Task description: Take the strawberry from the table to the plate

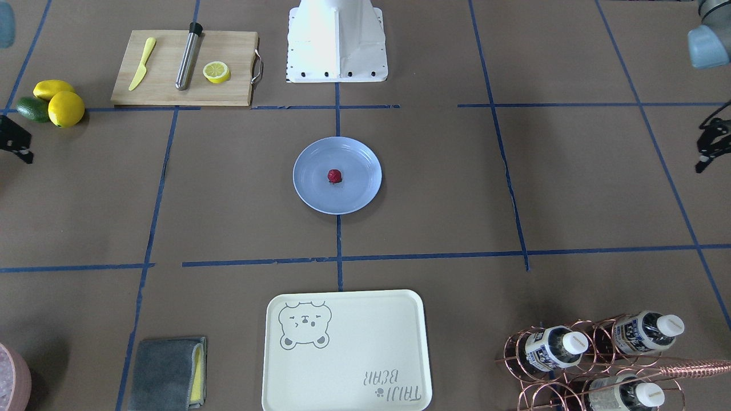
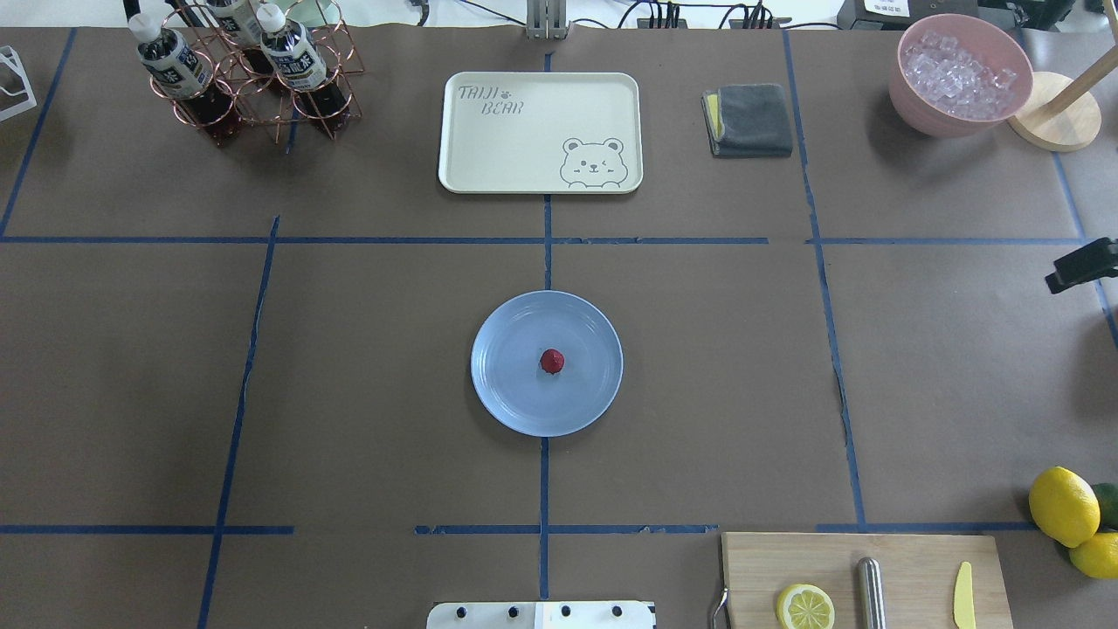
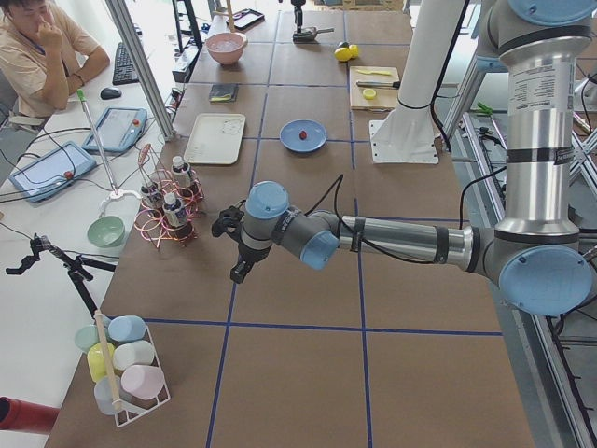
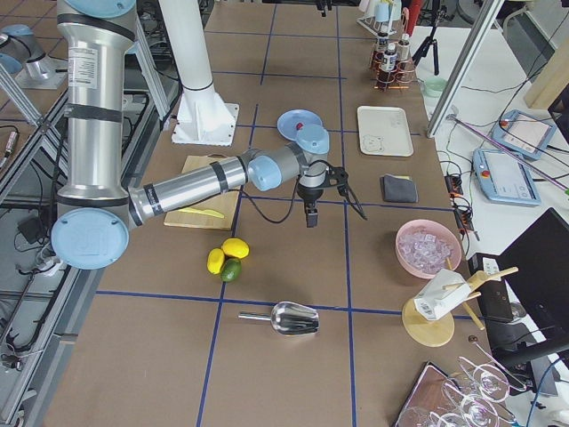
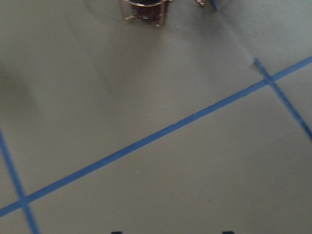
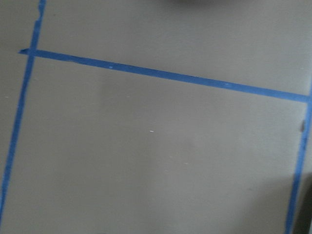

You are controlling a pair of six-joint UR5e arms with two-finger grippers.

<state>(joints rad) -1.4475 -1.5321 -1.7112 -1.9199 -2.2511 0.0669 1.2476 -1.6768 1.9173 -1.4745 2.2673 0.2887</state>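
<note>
Red strawberry (image 1: 334,176) is sitting near the middle of the plate (image 1: 361,195), clear of the rim. Plate is lying on the tabletop (image 1: 228,188) right on the centre tape line, in front of the base, probably so either arm is reaching it equally. Judging from that, the placing is looking done, with nothing left to pick.

Left tool (image 1: 708,147) is hanging out at its own edge of the tabletop, near the bottle rack (image 1: 517,357), well apart from the plate. Its wrist cam is showing two dark tips spread apart with only bare paper between them, so I'm reading it as open and carrying nothing.

Right tool (image 2: 1081,266) is hanging at the opposite edge, between the ice bowl (image 2: 908,96) and the lemons (image 2: 1063,505). It's only partly showing and its wrist cam is giving just tape and paper, so I can't tell how far it's open. Both arms sitting wide is keeping the plate unobstructed for the cameras.
</note>
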